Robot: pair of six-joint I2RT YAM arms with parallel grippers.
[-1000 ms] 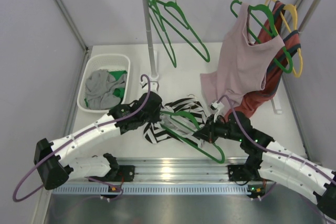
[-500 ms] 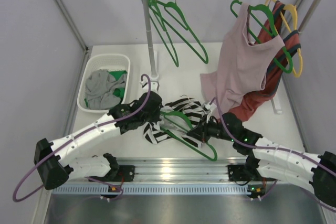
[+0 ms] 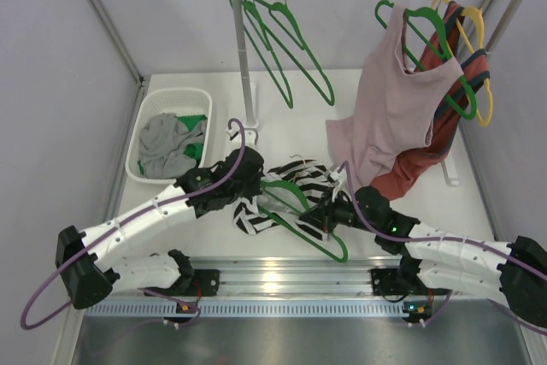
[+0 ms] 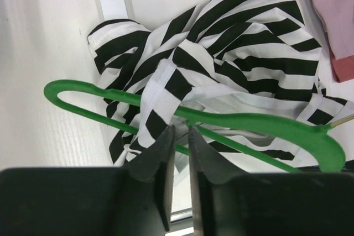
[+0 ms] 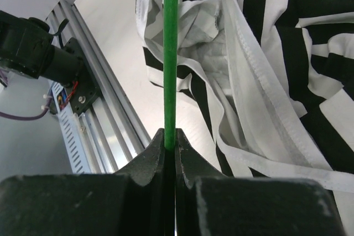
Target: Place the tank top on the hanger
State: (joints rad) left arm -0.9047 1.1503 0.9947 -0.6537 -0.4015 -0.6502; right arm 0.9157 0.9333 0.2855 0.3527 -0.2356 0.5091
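The black-and-white striped tank top (image 3: 301, 177) lies crumpled on the white table between the two arms; it also shows in the left wrist view (image 4: 243, 42) and the right wrist view (image 5: 265, 53). The green hanger (image 3: 332, 247) lies across it, one arm threaded under a white strap (image 4: 157, 89). The hanger's arm also shows in the left wrist view (image 4: 249, 121). My left gripper (image 3: 255, 191) (image 4: 180, 131) is slightly open at tank top fabric just below the hanger. My right gripper (image 3: 318, 220) (image 5: 170, 134) is shut on the hanger's thin bar (image 5: 170, 53).
A white basket (image 3: 141, 121) with a grey garment (image 3: 167, 144) stands at the left. A clothes rack (image 3: 242, 49) at the back carries green hangers (image 3: 286, 40), a dusty-pink top (image 3: 397, 100), a rust garment (image 3: 436, 147) and a yellow hanger (image 3: 480, 57). An aluminium rail (image 3: 282, 275) runs along the near edge.
My right gripper has moved left with the green hanger, pushing it further into the tank top. The left gripper has stayed about where it was, but has opened slightly.
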